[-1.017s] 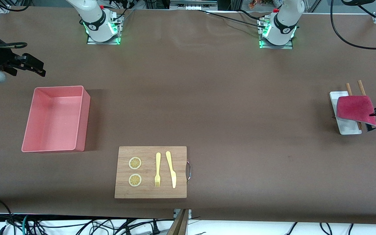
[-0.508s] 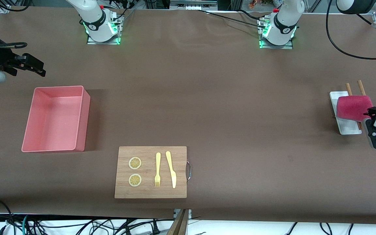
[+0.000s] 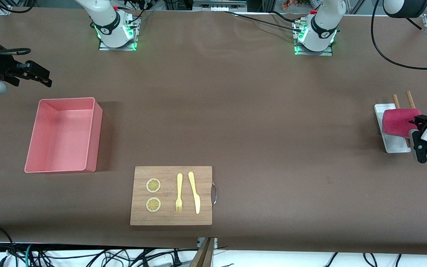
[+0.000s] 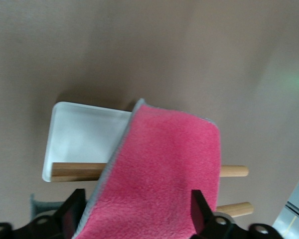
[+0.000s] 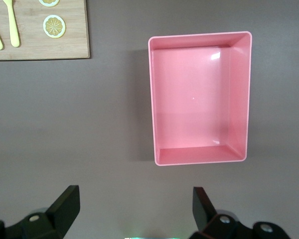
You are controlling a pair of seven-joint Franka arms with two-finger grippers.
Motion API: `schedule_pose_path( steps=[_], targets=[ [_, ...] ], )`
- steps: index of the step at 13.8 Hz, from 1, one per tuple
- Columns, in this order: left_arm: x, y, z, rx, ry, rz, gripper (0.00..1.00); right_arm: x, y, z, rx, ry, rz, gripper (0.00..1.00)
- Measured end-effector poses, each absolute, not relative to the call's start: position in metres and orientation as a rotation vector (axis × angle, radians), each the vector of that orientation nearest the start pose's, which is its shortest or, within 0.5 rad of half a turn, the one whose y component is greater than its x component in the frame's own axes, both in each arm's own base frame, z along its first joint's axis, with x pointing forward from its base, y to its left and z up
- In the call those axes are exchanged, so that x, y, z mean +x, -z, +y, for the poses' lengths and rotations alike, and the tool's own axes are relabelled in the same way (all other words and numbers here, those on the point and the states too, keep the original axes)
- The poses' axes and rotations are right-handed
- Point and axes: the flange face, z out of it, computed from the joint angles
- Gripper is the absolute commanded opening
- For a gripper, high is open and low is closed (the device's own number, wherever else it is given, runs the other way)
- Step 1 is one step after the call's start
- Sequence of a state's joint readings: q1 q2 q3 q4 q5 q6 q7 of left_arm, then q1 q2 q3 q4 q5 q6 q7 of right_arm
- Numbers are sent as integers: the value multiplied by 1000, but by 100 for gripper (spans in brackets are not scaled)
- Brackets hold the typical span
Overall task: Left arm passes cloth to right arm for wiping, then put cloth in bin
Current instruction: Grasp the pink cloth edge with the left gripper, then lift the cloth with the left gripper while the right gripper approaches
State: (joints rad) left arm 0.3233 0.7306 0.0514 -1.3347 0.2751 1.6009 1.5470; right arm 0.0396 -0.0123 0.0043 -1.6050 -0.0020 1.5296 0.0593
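The crimson-pink cloth [image 3: 397, 121] lies draped over two wooden sticks [image 3: 396, 100] on a small white tray [image 3: 393, 146] at the left arm's end of the table. My left gripper [image 3: 418, 133] is open at the cloth's edge. In the left wrist view its fingers [image 4: 75, 209] stand wide apart on either side of the cloth [image 4: 159, 169]. The salmon-pink bin [image 3: 93, 148] stands empty at the right arm's end. My right gripper [image 3: 45, 78] is open and empty, waiting above the table beside the bin [image 5: 154, 99].
A wooden cutting board [image 3: 202, 185] lies near the front edge with two lemon slices [image 3: 153, 185], a yellow fork [image 3: 179, 193] and a knife [image 3: 194, 192]. Its corner shows in the right wrist view [image 5: 35, 45]. The white tray [image 4: 84, 134] and sticks [image 4: 74, 171] show under the cloth.
My left gripper has moved in from the table's end to the cloth's edge, and now covers the cloth's grey-backed corner. The right arm has not moved.
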Motion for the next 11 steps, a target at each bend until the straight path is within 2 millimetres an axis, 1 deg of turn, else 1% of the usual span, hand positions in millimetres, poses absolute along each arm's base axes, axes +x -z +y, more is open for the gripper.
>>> schedule_pose_path(
  steps=[1, 2, 9, 11],
  targets=[
    [626, -273, 270, -2623, -862, 1897, 6, 545, -612, 24, -3145, -99, 24, 100],
    [626, -274, 270, -2623, -866, 1900, 0, 545, -612, 24, -3145, -99, 24, 100],
    [623, -281, 270, -2636, -893, 1899, 0, 545, -612, 24, -3145, -99, 24, 100],
    [621, -287, 268, -2656, -898, 1900, 0, 545, -612, 24, -3145, -99, 24, 100]
  ],
)
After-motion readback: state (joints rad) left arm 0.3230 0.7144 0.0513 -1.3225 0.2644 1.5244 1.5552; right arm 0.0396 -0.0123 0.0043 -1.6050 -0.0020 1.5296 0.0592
